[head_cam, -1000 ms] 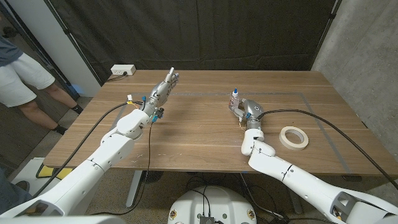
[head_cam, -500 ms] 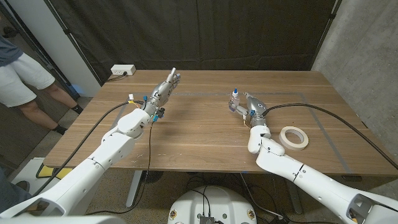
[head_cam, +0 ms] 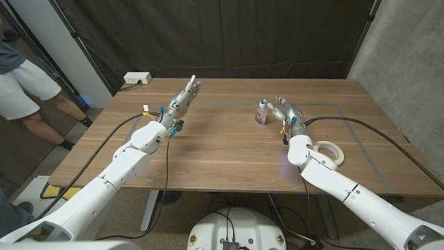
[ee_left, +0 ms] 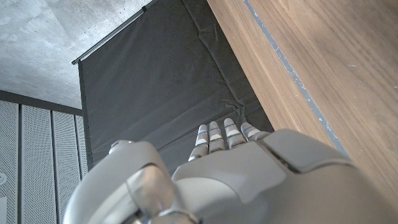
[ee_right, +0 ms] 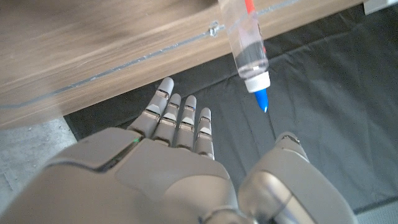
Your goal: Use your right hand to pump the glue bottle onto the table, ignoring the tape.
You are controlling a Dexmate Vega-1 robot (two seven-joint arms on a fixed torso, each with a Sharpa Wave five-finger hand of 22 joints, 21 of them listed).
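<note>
Head view puts the glue bottle (head_cam: 261, 112) upright on the table (head_cam: 222, 149), right of centre and toward the far edge, its long axis vertical and its blue tip at the top. Our right hand (head_cam: 286, 112) stands just beside it, on the side nearer the right edge of the table, with a visible gap between them; we judge that they are not touching. The right wrist view shows the same thing from behind the hand: our fingers (ee_right: 180, 118) are straight and apart, the thumb (ee_right: 283, 155) is spread off to one side, and the clear body of the bottle with its white cap sits ahead of that opening, holding nothing.

The tape (head_cam: 327, 153) lies flat, nearer us than the hand and well apart from the bottle, so it is out of the way.

Our left hand (head_cam: 187, 94) rests far across the table with its fingers extended and empty, much farther from the bottle than the right.

We judge the coming move to be a further opening of the right hand as it rises and pulls back from the bottle.
</note>
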